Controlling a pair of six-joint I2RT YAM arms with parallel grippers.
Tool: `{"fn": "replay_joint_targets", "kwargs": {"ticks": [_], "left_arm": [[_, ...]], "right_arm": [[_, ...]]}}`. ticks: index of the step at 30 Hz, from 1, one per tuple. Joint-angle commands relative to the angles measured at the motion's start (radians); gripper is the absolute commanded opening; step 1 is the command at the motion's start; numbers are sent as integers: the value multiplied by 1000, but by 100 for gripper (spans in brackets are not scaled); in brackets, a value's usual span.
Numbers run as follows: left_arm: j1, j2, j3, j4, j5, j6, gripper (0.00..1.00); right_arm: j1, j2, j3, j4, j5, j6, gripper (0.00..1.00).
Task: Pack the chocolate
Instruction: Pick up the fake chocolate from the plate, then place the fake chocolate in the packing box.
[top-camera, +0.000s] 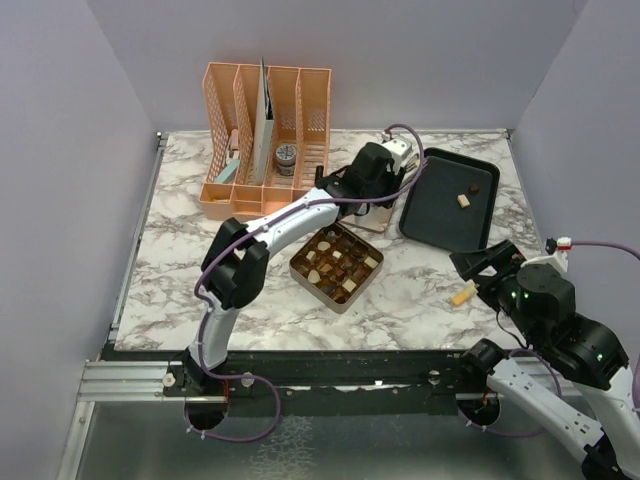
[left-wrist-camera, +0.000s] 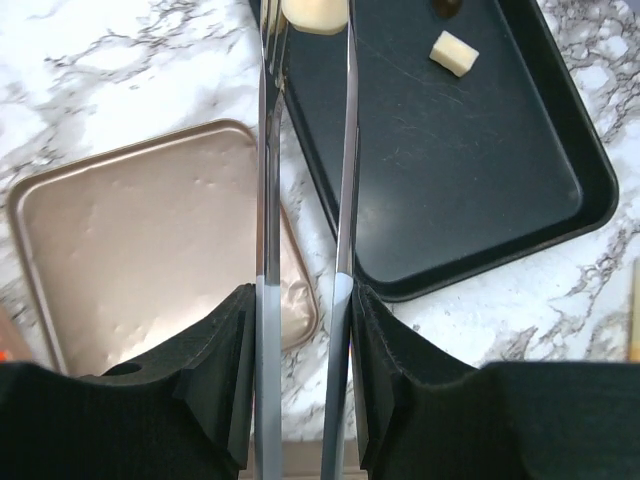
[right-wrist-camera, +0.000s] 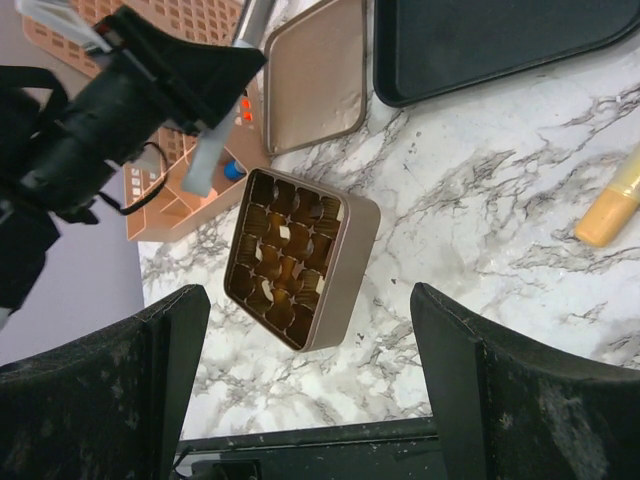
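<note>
A cream-white chocolate piece (left-wrist-camera: 313, 12) is sitting between the tips of the metal tongs (left-wrist-camera: 264, 180), inside the left edge of the black tray (left-wrist-camera: 470, 180). The left claw (left-wrist-camera: 300, 330) is squeezing the tongs, which are pointing straight out from it. The gold tin (right-wrist-camera: 352, 262) is lying left of the tray, nearer this arm. The right claw (right-wrist-camera: 308, 300) is hanging spread wide, holding nothing

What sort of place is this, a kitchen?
Most likely a robot test booth: plain lilac walls box in a marble-patterned table, two white-and-black robot arms are bolted at its near edge, and a square gold tin of chocolates sits near a black tray.
</note>
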Motion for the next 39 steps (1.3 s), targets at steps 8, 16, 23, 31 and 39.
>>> {"fn": "replay_joint_targets", "kwargs": {"ticks": [8, 16, 23, 31, 39], "left_arm": [[28, -277, -125, -210, -63, -68, 35], [28, -469, -283, -320, -89, -90, 35], [28, -622, -408, -476, -132, -130, 35], [33, -743, -482, -655, -178, -200, 35], [33, -834, -540, -764, -174, -286, 35]], "right_arm": [[-3, 21, -62, 60, -41, 7, 87], [-3, 54, -82, 78, -64, 6, 87], [-3, 73, -103, 118, -81, -3, 87], [-3, 120, -92, 146, -78, -28, 87], [-3, 139, -96, 171, -94, -30, 87]]}}
